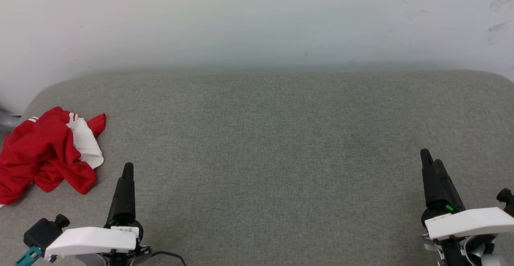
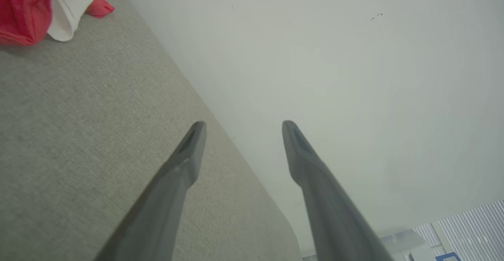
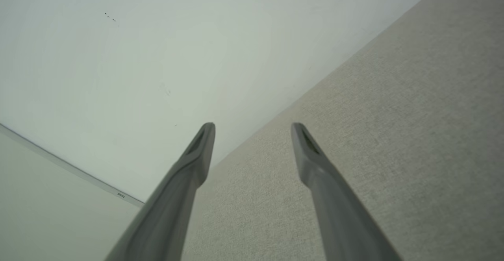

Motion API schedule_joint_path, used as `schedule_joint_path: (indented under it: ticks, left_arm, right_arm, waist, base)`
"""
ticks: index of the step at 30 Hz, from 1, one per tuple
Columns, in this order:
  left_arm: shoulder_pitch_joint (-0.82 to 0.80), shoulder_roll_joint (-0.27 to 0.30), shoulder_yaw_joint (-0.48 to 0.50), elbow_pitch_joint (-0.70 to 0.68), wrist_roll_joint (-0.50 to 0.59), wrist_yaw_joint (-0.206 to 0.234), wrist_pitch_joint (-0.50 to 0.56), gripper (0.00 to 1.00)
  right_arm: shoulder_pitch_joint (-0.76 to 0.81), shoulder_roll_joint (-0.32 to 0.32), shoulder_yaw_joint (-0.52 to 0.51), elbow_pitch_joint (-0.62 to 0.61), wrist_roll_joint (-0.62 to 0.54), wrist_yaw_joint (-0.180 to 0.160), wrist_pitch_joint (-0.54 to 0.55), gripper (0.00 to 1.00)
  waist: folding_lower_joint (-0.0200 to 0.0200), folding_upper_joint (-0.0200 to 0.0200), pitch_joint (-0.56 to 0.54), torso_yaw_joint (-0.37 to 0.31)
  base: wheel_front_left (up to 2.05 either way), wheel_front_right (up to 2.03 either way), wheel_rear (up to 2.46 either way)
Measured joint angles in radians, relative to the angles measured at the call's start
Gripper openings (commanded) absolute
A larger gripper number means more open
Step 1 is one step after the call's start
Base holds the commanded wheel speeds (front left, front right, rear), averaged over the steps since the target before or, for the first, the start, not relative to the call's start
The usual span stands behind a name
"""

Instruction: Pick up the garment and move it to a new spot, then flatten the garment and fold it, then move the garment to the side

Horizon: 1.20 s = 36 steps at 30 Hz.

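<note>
- The garment (image 1: 44, 153) sits crumpled at the far left edge of the grey surface (image 1: 265, 145), just ahead and to the left of the left gripper (image 2: 241, 124).
- Both jaws are spread wide and hold nothing; the right gripper (image 3: 252, 125) waits well apart.
- Best play: the left one pinches a high red fold (not the loose white sleeve) and lifts it clear before carrying.

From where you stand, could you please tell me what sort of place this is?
Probably an indoor lab or test room: a grey fabric-covered table against a plain, scuffed white wall, with a crumpled red-and-white garment lying on it.
</note>
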Motion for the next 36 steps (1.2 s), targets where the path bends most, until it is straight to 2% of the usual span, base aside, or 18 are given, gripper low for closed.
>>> schedule_joint_path:
  ticks: [17, 25, 36]
  left_arm:
    - [0.03, 0.0, -0.112, -0.131, 0.459, 0.007, -0.053, 1.0]
    - [0.033, 0.006, -0.17, -0.163, 0.605, 0.048, -0.075, 1.0]
    - [0.036, 0.063, -0.279, -0.166, 0.739, 0.136, -0.104, 1.0]
  right_arm:
    - [0.01, 0.0, 0.021, -0.065, -0.361, 0.0, -0.053, 1.0]
    - [0.017, 0.0, 0.032, -0.074, -0.49, 0.0, -0.075, 1.0]
    - [0.018, 0.0, 0.036, -0.086, -0.636, 0.0, -0.104, 1.0]
  waist:
    - [0.0, 0.0, 0.007, -0.008]
    - [0.0, 0.0, 0.011, -0.012]
    - [0.0, 0.0, 0.015, -0.018]
  base:
    - [0.0, 0.0, 0.0]
    - [0.0, 0.0, 0.0]
    - [0.0, 0.0, 0.0]
